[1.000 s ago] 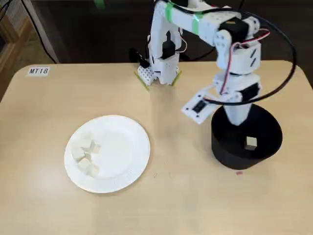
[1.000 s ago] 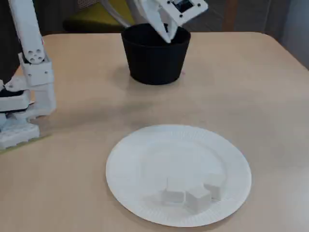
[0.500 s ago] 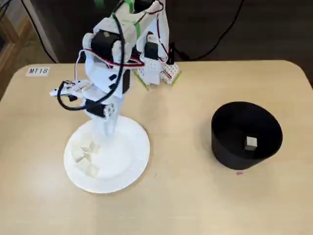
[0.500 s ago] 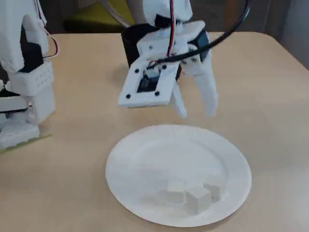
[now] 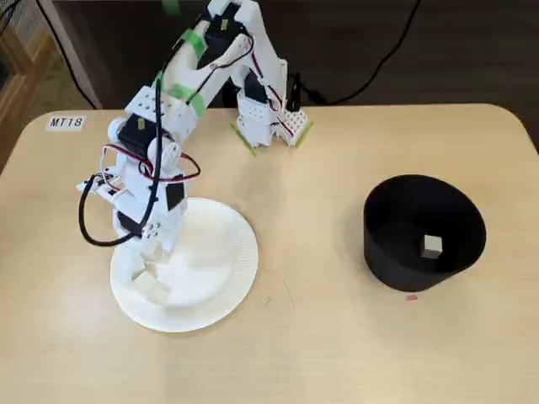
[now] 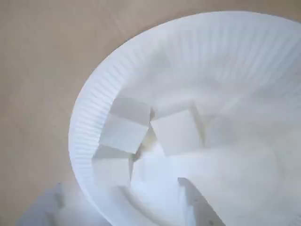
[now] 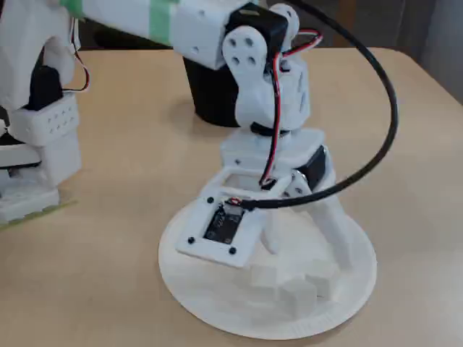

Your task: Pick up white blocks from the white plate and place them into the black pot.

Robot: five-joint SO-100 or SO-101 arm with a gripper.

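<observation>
The white plate (image 5: 242, 252) lies at the table's left in a fixed view; it also shows in the wrist view (image 6: 91, 110) and another fixed view (image 7: 217, 318). Three white blocks (image 5: 152, 284) cluster near its rim; they also show in the wrist view (image 6: 124, 127) and the side-on fixed view (image 7: 298, 295). My gripper (image 5: 152, 257) hangs open and empty just above them, its jaws spread apart (image 7: 311, 254), with fingers at the wrist view's bottom edge (image 6: 122, 207). The black pot (image 5: 383, 244) stands at the right with one white block (image 5: 432, 246) inside; in the side-on fixed view the pot (image 7: 206, 97) is partly hidden behind the arm.
The arm's base (image 5: 269, 122) stands at the table's back middle. A black cable (image 5: 84, 227) loops off the arm to the plate's left. A label reading MT18 (image 5: 66, 123) is stuck at the back left. A small red mark (image 5: 411, 297) lies before the pot.
</observation>
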